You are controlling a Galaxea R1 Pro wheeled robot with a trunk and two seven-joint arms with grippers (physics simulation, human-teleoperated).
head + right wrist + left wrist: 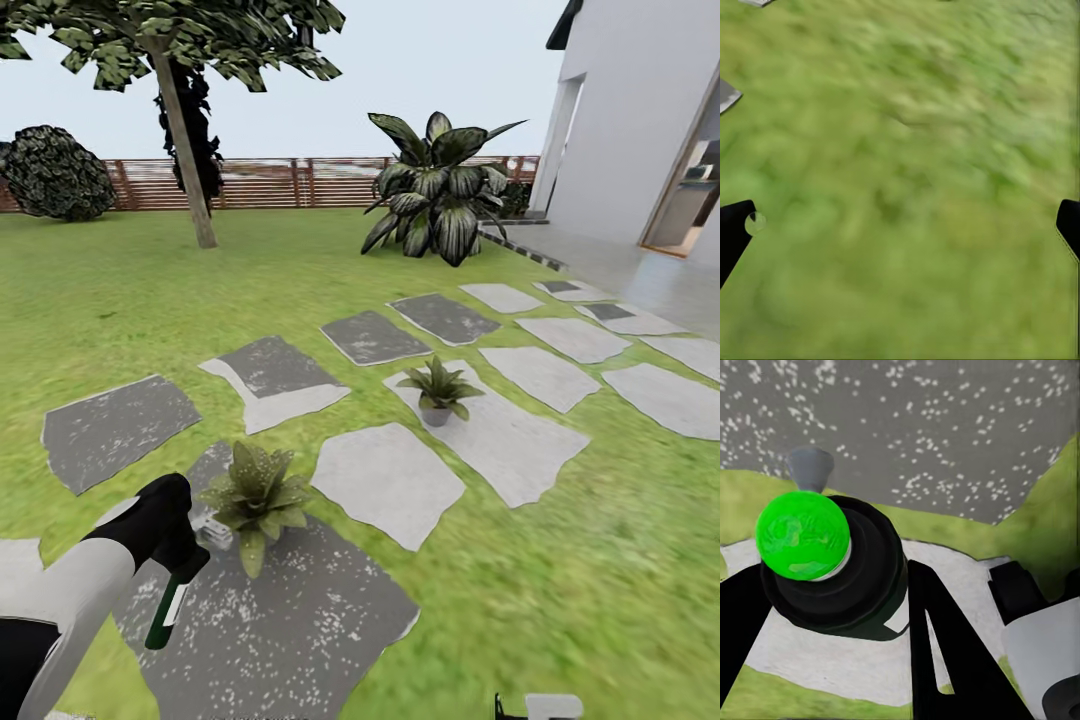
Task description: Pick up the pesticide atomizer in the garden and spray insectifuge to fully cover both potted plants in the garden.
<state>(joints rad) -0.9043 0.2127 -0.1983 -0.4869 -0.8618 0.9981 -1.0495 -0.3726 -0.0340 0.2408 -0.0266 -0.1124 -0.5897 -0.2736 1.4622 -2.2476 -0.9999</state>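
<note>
Head view: left gripper (172,540), black, clamped on pesticide atomizer (166,608); slim dark-green bottle, white label strip, hangs tilted over speckled dark stepping stone (300,620). Near potted plant (256,497), pointed-leaf rosette, just beside gripper, its pot hidden by leaves. Far potted plant (438,388) in round grey pot on pale flat stone (520,440). Grass lawn (120,290), slatted wooden fence (270,182), large striped-leaf plant (438,190).

Left wrist view: atomizer's dark round body between black fingers (945,660), glossy green sphere (802,535) in front of it.

Right wrist view: right gripper (904,229) spread wide; blurred grass below.
</note>
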